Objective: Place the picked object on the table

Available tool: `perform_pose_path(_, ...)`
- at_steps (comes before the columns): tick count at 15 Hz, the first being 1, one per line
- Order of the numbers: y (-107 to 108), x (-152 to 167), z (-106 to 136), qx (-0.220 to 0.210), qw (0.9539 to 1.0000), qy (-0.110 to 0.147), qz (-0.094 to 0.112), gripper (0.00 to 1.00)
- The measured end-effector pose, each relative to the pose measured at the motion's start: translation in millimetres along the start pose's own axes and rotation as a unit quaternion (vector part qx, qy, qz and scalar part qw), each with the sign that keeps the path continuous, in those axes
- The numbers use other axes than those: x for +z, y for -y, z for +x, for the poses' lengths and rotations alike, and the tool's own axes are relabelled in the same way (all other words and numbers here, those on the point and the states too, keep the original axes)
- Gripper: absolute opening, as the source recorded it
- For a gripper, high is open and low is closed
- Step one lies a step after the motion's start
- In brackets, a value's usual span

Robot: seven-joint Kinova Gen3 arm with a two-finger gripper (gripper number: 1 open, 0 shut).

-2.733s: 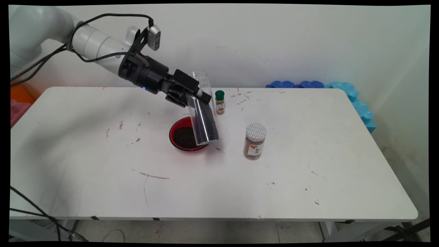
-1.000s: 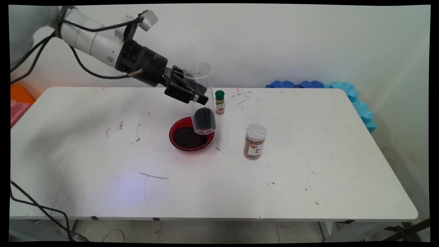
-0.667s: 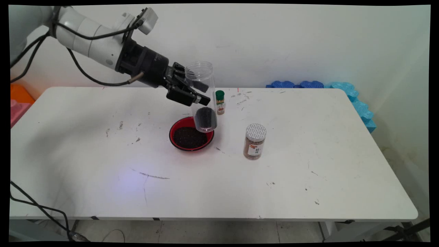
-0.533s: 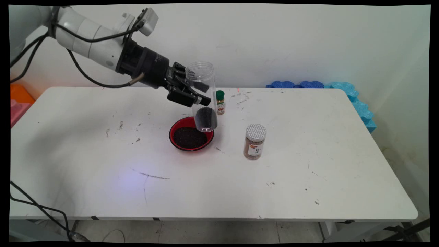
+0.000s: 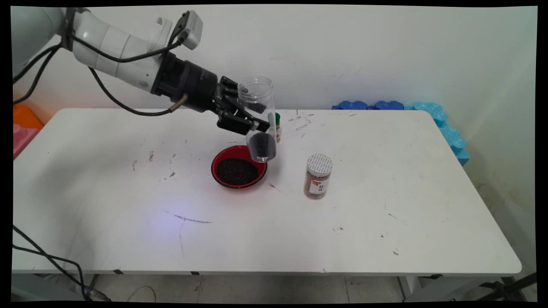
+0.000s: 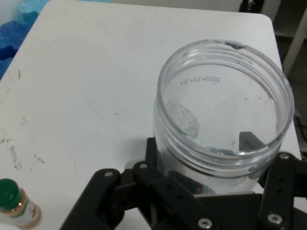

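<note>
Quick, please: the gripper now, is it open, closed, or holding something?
Gripper: closed on the clear jar, held upright above the table.

1. Small green-capped spice bottle (image 5: 277, 126) partly hidden behind clear plastic jar (image 5: 258, 119); cut by left edge in hand view
2. Label on silver-lidded brown spice jar (image 5: 318, 176) too small to read
3. One black gripper (image 6: 211, 191) fingertip behind jar, visible through it
</note>
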Motion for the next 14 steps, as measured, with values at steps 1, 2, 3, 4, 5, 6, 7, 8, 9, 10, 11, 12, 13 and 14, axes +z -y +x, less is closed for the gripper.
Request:
perform_pose_path(1, -2.6, 1.7, 0.3, -0.001, 1.0, -0.001, 0.003, 0.0)
perform_pose_path(2, -5.1, 3.6, 0.4, -0.002, 1.0, -0.001, 0.005, 0.0)
perform_pose_path(3, -7.2, 5.1, 0.0, -0.003, 1.0, 0.0, 0.006, 0.0)
perform_pose_path(4, -9.6, 6.6, -0.7, -0.006, 0.9999, 0.0, 0.008, 0.0)
perform_pose_path(5, -11.9, 8.2, -1.3, -0.009, 0.9999, 0.001, 0.01, 0.0)
perform_pose_path(6, -14.0, 9.5, -1.9, -0.012, 0.9999, 0.001, 0.01, 0.0)
perform_pose_path(7, -15.5, 10.4, -2.4, -0.014, 0.9998, 0.0, 0.011, 0.0)
perform_pose_path(8, -17.7, 11.7, -3.1, -0.017, 0.9998, 0.0, 0.011, 0.0)
perform_pose_path(9, -20.0, 13.4, -4.0, -0.021, 0.9997, 0.0, 0.011, 0.0)
perform_pose_path(10, -22.3, 15.2, -5.1, -0.026, 0.9996, -0.001, 0.011, 0.0)
perform_pose_path(11, -24.4, 16.7, -6.2, -0.029, 0.9995, -0.002, 0.01, 0.0)
perform_pose_path(12, -26.8, 18.6, -7.9, -0.033, 0.9994, -0.003, 0.009, 0.0)
perform_pose_path(13, -29.4, 20.4, -10.0, -0.036, 0.9993, -0.004, 0.008, 0.0)
perform_pose_path(14, -31.5, 22.0, -12.0, -0.038, 0.9992, -0.004, 0.006, 0.0)
